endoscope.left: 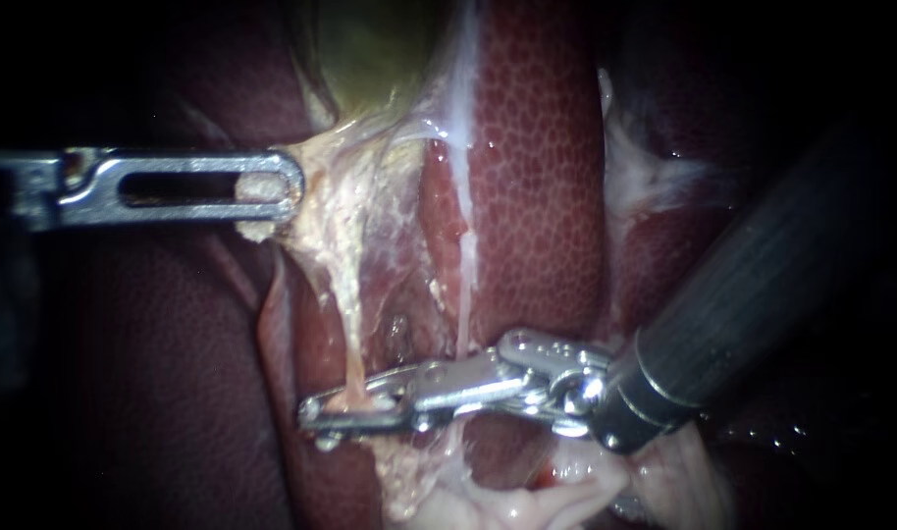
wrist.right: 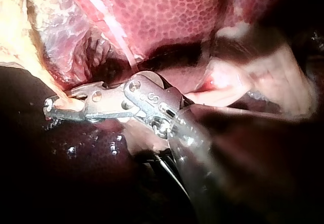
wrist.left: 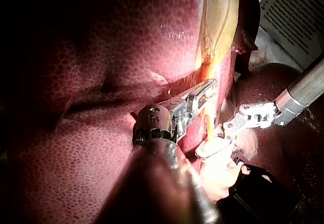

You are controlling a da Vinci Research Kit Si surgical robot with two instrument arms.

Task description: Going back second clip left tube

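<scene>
The left tube (endoscope.left: 347, 319) is a pale orange strand running down from the gallbladder (endoscope.left: 370, 49). My right instrument (endoscope.left: 355, 402) comes in from the right, and its slim jaws lie close together across the lower end of this tube, touching it from both sides. The right wrist view shows the same grip (wrist.right: 62, 105). I make out no separate clip on the tube. My left instrument (endoscope.left: 272, 196) comes in from the left, its windowed jaws shut on pale tissue at the gallbladder's neck and holding it out to the left. In the left wrist view the left instrument (wrist.left: 205, 89) is beside the right instrument (wrist.left: 215, 143).
Dark red liver (endoscope.left: 537, 177) lies on both sides of the opened cleft. A thin white strand, the right tube (endoscope.left: 463, 285), runs down just right of the left tube. Loose pale tissue (endoscope.left: 507, 501) sits under the right instrument's wrist.
</scene>
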